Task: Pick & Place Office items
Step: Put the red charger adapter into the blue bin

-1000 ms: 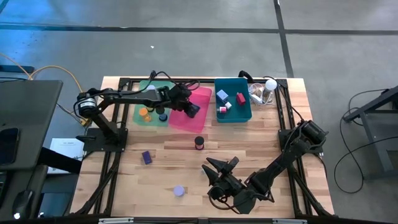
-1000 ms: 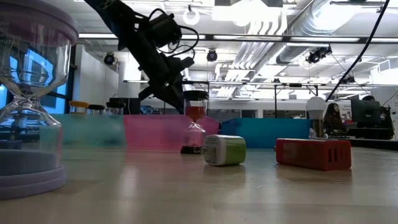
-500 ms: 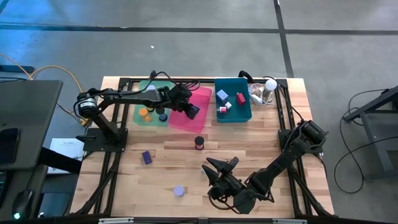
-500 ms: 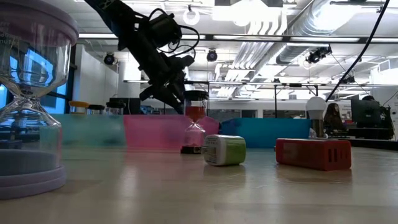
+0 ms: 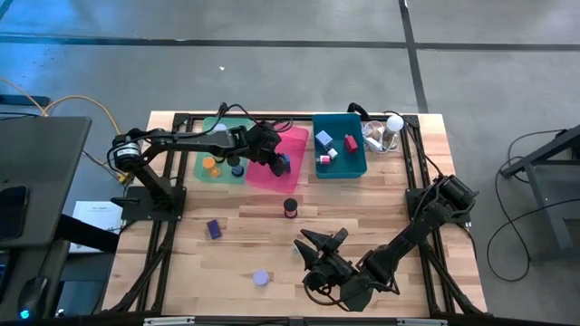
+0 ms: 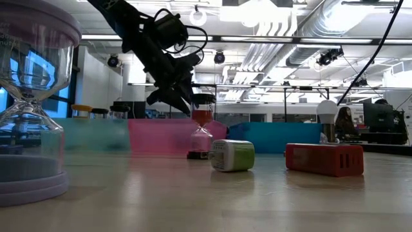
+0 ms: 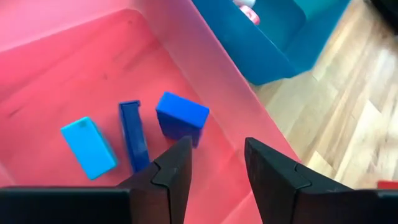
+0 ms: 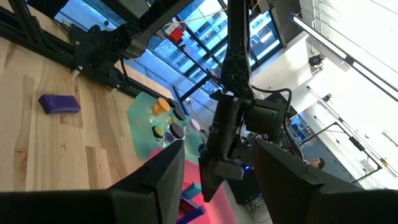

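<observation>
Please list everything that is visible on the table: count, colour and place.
green bin: 1, green, far left
pink bin: 1, pink, far middle
teal bin: 1, teal, far right
blue blocks: 3, blue, pink bin
orange hourglass: 1, orange, green bin
red block: 1, red, teal bin
hourglass: 1, black-red, centre
purple block: 1, purple, bare table
lavender hourglass: 1, lavender, near edge
left gripper: 1, dark, open over pink bin
right gripper: 1, dark, open, near edge

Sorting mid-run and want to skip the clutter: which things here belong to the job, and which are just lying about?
Job items:
- blue blocks in the pink bin
- purple block
- lavender hourglass
- red-and-black hourglass
- red block in the teal bin
- orange hourglass in the green bin

Lying about:
- white ball-topped gadget
</observation>
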Controlling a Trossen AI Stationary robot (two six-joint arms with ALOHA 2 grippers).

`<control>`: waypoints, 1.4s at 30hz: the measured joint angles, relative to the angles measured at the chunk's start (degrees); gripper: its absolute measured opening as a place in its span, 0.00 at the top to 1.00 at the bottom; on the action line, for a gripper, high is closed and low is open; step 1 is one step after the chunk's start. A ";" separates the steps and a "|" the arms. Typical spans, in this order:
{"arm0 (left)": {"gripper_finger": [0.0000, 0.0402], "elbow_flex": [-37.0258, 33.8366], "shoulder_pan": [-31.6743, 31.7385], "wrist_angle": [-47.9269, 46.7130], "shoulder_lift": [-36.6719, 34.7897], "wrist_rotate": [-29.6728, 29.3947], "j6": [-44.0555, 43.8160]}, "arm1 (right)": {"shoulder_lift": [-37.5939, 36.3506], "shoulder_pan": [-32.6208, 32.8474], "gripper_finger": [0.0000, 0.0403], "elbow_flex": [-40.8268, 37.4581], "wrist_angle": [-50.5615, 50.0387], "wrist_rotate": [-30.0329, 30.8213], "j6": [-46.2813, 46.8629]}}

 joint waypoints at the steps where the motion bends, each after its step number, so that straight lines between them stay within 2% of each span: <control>1: 0.64 0.00 0.00 -0.02 0.00 0.40 0.26 | 0.00 0.00 0.56 0.00 0.00 0.00 0.00; 11: 0.64 0.00 0.00 0.17 -0.26 8.58 0.10 | 0.00 0.00 0.56 0.00 0.00 0.00 0.02; 15: 0.64 0.02 -0.02 0.34 -2.22 9.00 0.07 | 0.00 0.00 0.56 0.00 0.02 -0.07 0.04; 20: 0.64 0.02 -1.05 0.43 -8.11 8.70 3.32 | 0.00 0.00 0.56 0.00 0.04 -0.67 1.47; 28: 0.64 0.08 -9.54 -0.15 -20.92 5.81 5.85 | 0.00 0.04 0.56 0.00 0.04 -1.93 1.75; 32: 0.64 0.11 -17.65 -2.83 -26.89 5.71 5.81 | 0.00 0.68 0.56 0.00 0.45 -2.15 9.09; 35: 0.64 0.11 -26.15 -7.62 -29.86 0.11 3.68 | -0.08 1.64 0.56 0.00 1.84 -3.49 10.53; 40: 0.64 0.09 -43.11 -13.06 -31.52 -18.30 -0.40 | -0.24 4.00 0.56 0.00 3.37 -3.49 12.47; 42: 0.64 0.08 -49.27 -13.94 -31.43 -23.86 -1.17 | -0.24 4.85 0.56 0.00 3.52 -3.48 14.89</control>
